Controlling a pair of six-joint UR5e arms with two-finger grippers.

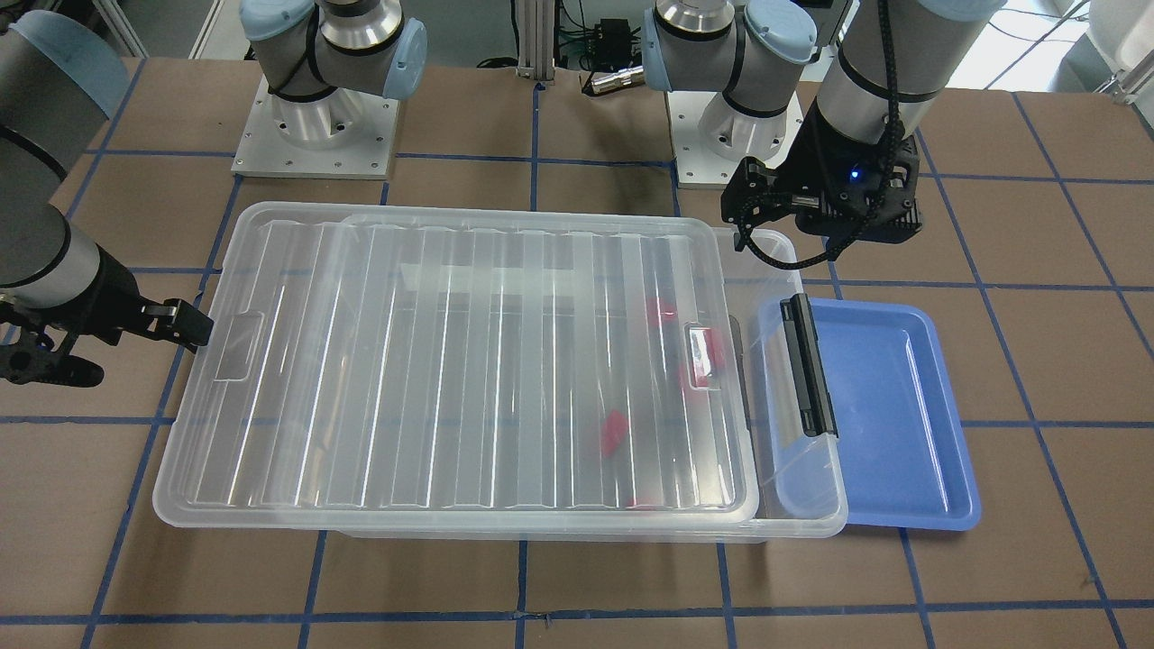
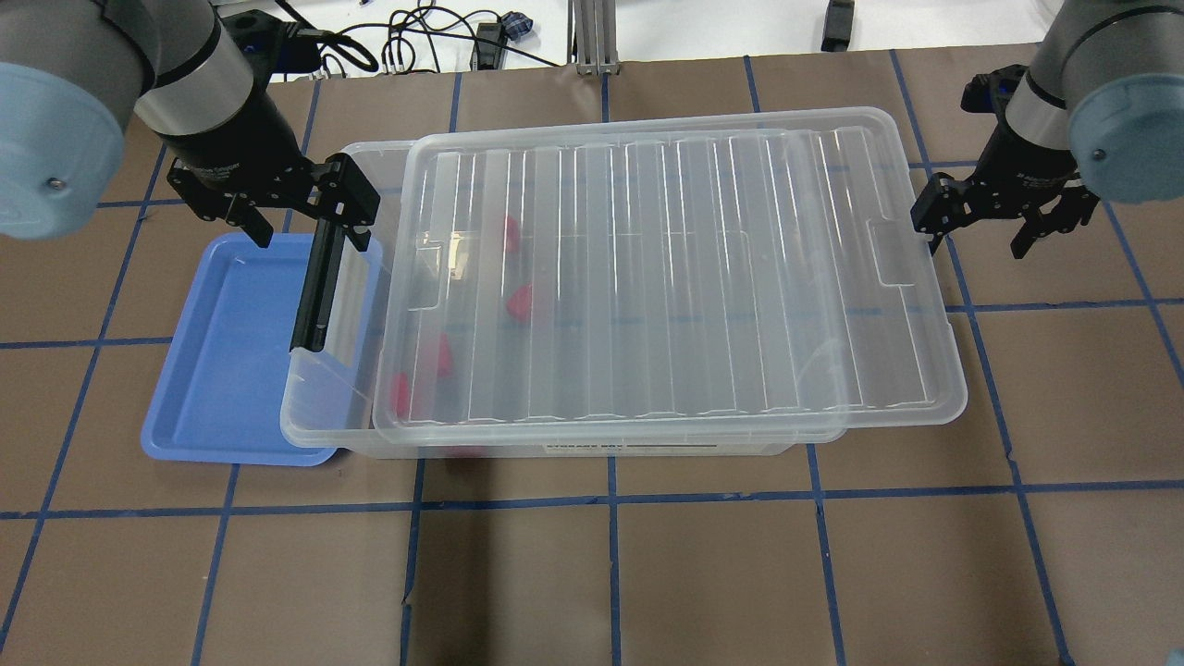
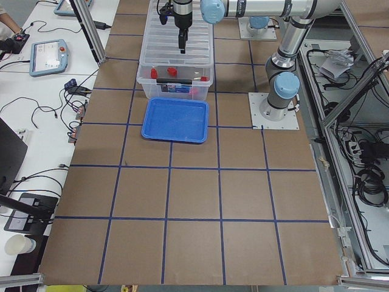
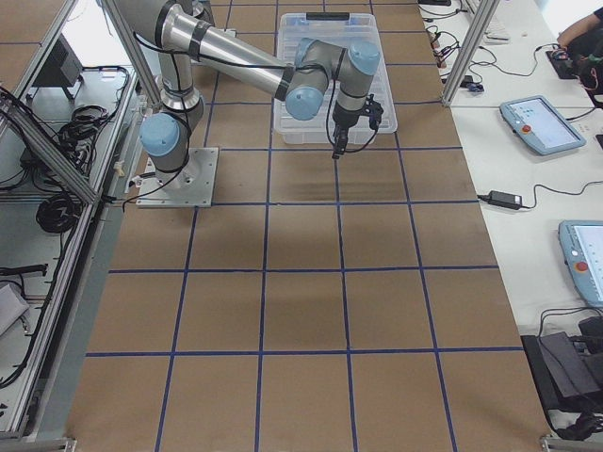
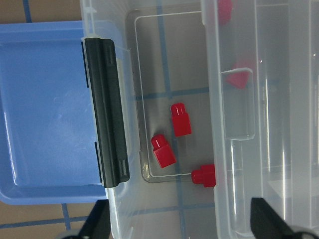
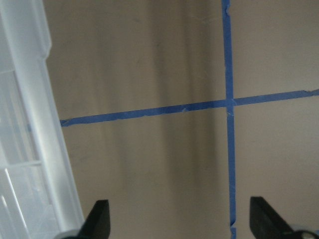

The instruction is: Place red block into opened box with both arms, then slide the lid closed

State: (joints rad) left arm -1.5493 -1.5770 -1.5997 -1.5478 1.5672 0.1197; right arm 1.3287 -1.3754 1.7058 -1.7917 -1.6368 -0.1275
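Note:
The clear box (image 2: 319, 407) lies across the table with its black clip (image 2: 314, 287) at the left end. The ridged lid (image 2: 666, 277) rests on top, shifted right, leaving a gap at the clip end. Several red blocks (image 5: 180, 119) lie on the box floor, some under the lid (image 2: 521, 302). My left gripper (image 2: 305, 217) hangs open above the clip end of the box, holding nothing. My right gripper (image 2: 971, 236) is open just off the lid's right edge, over bare table, and I cannot tell if it touches the lid.
A shallow blue tray (image 2: 222, 370) sits under the box's clip end, to the left. Brown table (image 2: 740, 573) with blue tape lines surrounds the box. Cables and a metal post lie beyond the far edge.

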